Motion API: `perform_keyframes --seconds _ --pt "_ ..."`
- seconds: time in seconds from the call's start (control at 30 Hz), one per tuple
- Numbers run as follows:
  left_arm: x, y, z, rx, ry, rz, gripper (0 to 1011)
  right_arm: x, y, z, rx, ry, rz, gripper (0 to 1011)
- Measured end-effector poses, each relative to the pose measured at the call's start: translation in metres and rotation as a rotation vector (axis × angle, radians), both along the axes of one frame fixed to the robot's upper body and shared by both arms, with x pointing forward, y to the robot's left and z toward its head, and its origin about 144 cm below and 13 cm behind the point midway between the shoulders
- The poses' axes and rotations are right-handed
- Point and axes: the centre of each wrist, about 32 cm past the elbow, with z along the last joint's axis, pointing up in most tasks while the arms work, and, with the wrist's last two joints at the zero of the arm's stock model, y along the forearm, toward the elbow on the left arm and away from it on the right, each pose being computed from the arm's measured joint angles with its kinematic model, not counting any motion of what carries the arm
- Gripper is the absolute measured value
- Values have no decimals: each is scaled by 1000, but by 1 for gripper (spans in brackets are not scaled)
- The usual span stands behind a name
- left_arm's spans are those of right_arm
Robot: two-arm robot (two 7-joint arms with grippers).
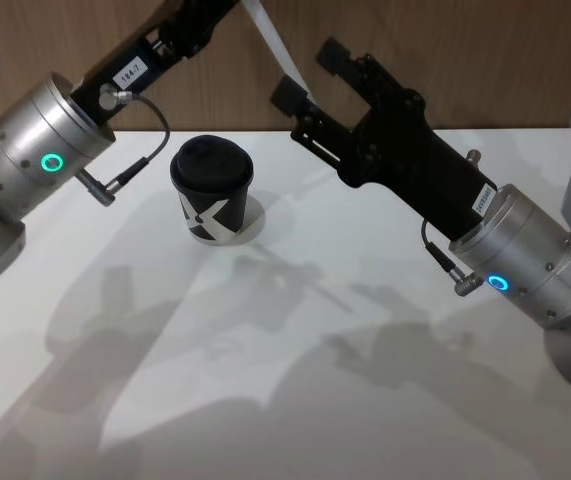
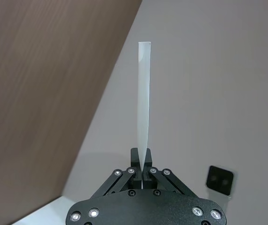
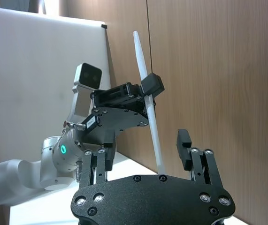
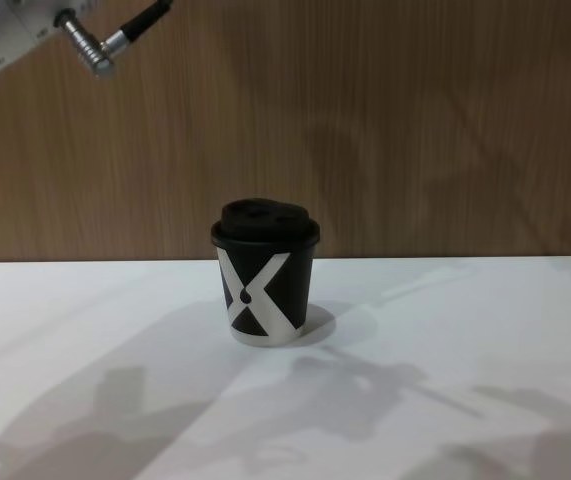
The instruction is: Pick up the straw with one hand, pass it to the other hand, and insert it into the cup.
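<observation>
The white straw [image 2: 144, 98] is pinched partway along its length in my left gripper [image 2: 142, 163], which is shut on it, raised above and behind the cup. Seen from the right wrist, the left gripper [image 3: 149, 91] holds the straw [image 3: 145, 79] slanting down, and its lower end hangs between the fingers of my right gripper [image 3: 143, 150], which is open and apart from it. In the head view the straw [image 1: 275, 45] runs down to the open right gripper [image 1: 310, 72]. The black cup [image 1: 212, 190] with a white X and domed lid stands upright on the table [image 4: 263, 285].
A white table [image 1: 265, 400] spreads in front of the cup, backed by a wooden wall [image 4: 415, 120]. The left arm's silver wrist [image 1: 35, 150] hangs over the left side, the right arm's wrist [image 1: 525, 260] over the right side.
</observation>
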Motion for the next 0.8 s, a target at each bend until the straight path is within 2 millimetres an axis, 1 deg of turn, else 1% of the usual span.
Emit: perform_keyframes --seconds 0.07,0.17,0.23,0.27,0.3,0.53,0.8 --pt "0 2 2 23 -8 27 14 0 0 0 0 0 0 824" --pt "-1 6 4 55 -21 66 13 0 0 0 0 0 0 911" --pt "-2 8 5 77 -30 95 13 0 0 0 0 0 0 941" --pt "-2 8 6 85 -34 105 14 0 0 0 0 0 0 986" --pt "-2 10 7 104 -42 128 14 0 0 0 0 0 0 1000" --pt "-2 13 10 188 -85 225 14 0 0 0 0 0 0 1001" --pt "0 11 10 294 -142 323 12 0 0 0 0 0 0 1001"
